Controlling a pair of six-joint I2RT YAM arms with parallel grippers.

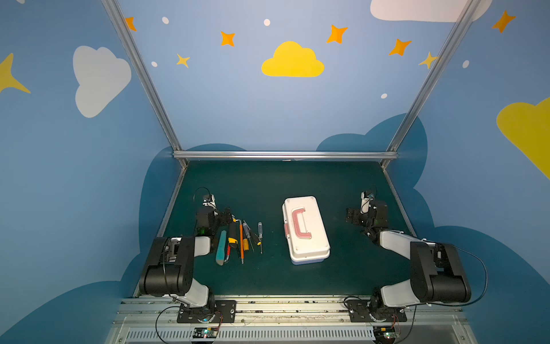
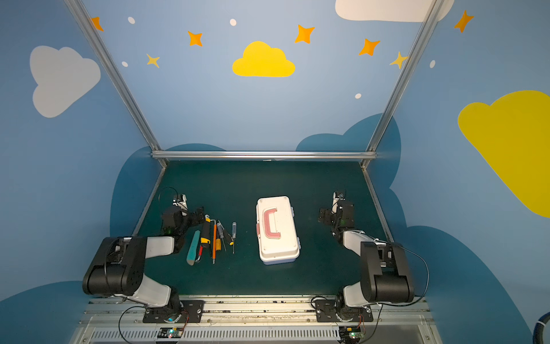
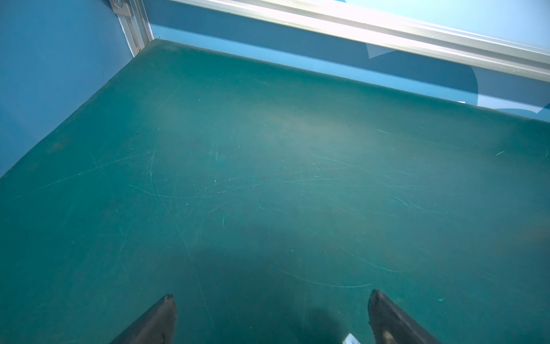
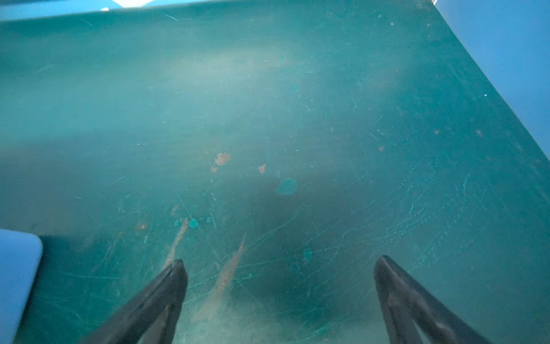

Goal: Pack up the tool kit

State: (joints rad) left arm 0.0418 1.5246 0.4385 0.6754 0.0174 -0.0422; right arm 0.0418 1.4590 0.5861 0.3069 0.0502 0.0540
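Note:
The tool kit [image 1: 309, 238] [image 2: 281, 241] is a white case lying closed mid-table in both top views, with a pink handle [image 1: 300, 223] on its lid and a pink latch [image 1: 286, 230] on its left side. To its left lie the tools in a row: a teal knife [image 1: 221, 251] [image 2: 193, 247], an orange wrench [image 1: 241, 241], a black-and-yellow tool [image 1: 232, 235] and screwdrivers [image 1: 260, 232]. My left gripper [image 1: 226, 216] [image 3: 272, 295] hangs open just behind the row. My right gripper [image 1: 351, 217] [image 4: 280, 259] is open to the right of the case, whose corner [image 4: 18, 268] shows in the right wrist view.
The green mat [image 1: 268, 184] is bounded by an aluminium rail [image 1: 282, 155] at the back and blue walls on both sides. Both wrist views show bare scratched mat between the fingers.

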